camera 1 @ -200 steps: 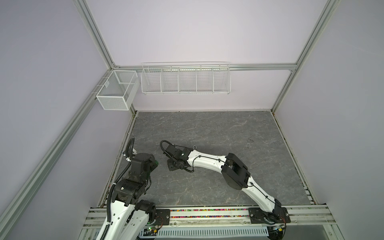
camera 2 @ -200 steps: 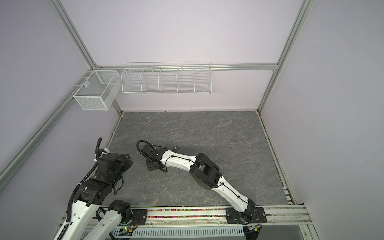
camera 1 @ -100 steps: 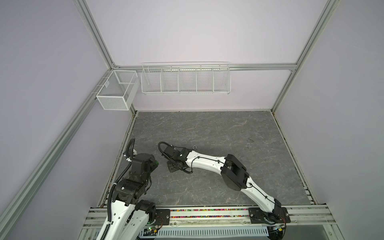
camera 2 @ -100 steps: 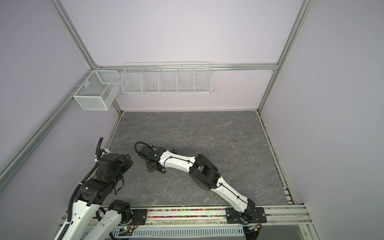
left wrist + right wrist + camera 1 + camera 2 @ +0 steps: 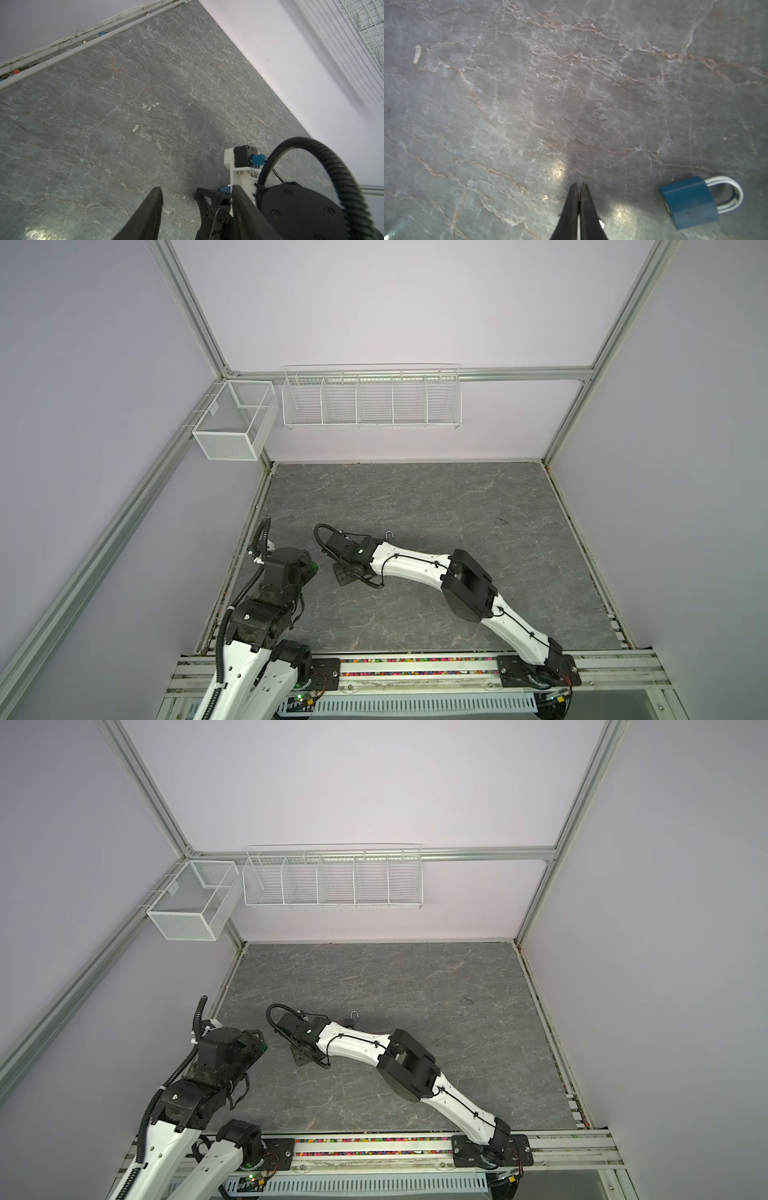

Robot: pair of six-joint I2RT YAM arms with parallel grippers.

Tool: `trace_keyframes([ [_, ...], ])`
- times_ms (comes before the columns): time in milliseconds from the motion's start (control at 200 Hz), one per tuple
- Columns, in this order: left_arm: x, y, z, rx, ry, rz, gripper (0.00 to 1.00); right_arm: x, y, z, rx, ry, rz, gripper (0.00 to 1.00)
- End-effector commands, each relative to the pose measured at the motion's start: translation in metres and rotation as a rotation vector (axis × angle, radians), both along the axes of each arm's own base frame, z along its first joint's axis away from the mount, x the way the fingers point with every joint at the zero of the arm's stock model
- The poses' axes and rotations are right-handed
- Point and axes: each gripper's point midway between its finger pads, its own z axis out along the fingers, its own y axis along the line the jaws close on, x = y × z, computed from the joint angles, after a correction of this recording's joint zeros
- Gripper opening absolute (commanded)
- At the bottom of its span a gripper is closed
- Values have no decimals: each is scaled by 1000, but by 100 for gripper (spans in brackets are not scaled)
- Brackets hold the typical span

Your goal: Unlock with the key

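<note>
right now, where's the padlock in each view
both top views: padlock left of centre, only its silver shackle showing past the right arm.
left wrist: a blue sliver near the bottom edge, probably it.
right wrist: whole padlock, lower right corner.
shared landmark: the right arm's shut jaws beside it.
</note>
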Motion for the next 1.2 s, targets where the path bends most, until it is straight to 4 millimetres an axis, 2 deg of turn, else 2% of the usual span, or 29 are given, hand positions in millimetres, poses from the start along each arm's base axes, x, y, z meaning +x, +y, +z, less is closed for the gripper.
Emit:
trace_keyframes([
  [0,-3,0,-5,-22,7,8,54,-3,-3,21,19,-28,18,7],
  [190,-3,-6,-2,-52,2,-17,54,-2,-17,48,85,-50,12,7],
  [420,0,-28,6,-164,-22,-90,54,-2,-51,79,169,-61,-21,7],
  [735,10,-74,17,-378,-69,-256,56,1,-103,123,314,2,-124,7],
  [1069,25,-130,27,-715,-62,-398,58,-3,-149,164,340,-80,-179,7],
  [1194,28,-155,35,-754,-53,-452,58,-3,-162,179,353,-114,-188,7],
])
